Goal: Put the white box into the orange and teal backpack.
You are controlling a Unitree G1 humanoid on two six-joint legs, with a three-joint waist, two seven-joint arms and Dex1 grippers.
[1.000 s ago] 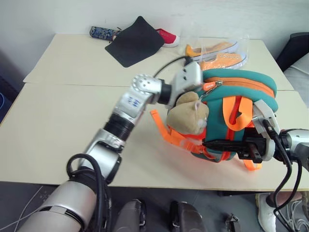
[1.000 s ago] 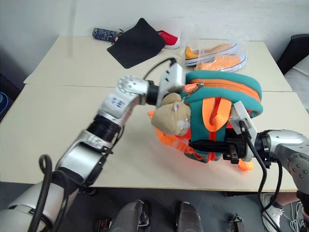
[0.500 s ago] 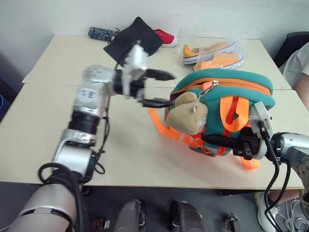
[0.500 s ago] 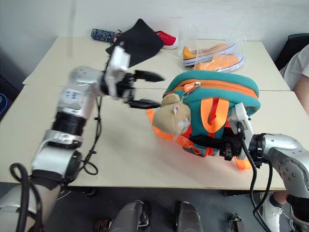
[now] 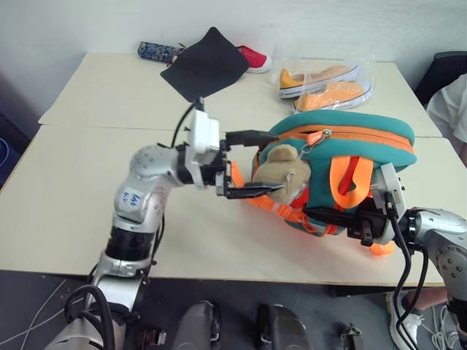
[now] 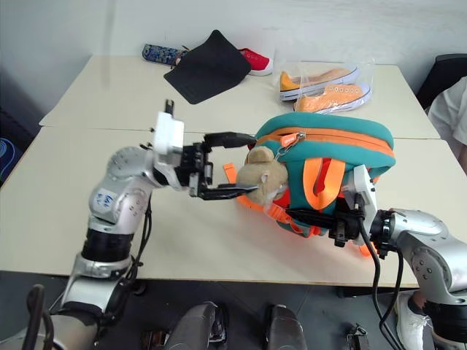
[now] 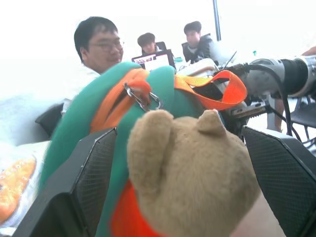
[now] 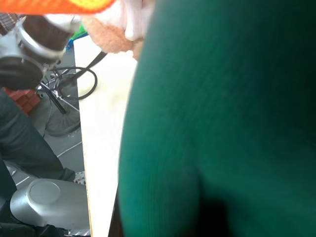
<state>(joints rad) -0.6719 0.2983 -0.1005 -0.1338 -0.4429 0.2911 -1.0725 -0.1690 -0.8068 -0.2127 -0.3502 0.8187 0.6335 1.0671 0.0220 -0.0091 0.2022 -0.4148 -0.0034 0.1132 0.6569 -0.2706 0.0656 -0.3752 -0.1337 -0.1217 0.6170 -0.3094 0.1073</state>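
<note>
Jaws of the left gripper (image 5: 252, 162) gape beside the orange and teal backpack (image 5: 365, 131), whose plush bear (image 5: 286, 169) faces them, while the right gripper (image 5: 332, 216) clamps its near lower edge.

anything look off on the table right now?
Nothing spilled or damaged. The backpack lies on its side, zipper apparently closed, plush bear hanging off the front. The open left gripper straddles the bear; the right gripper is shut on the pack's underside. Bagged sneakers sit behind.
</note>
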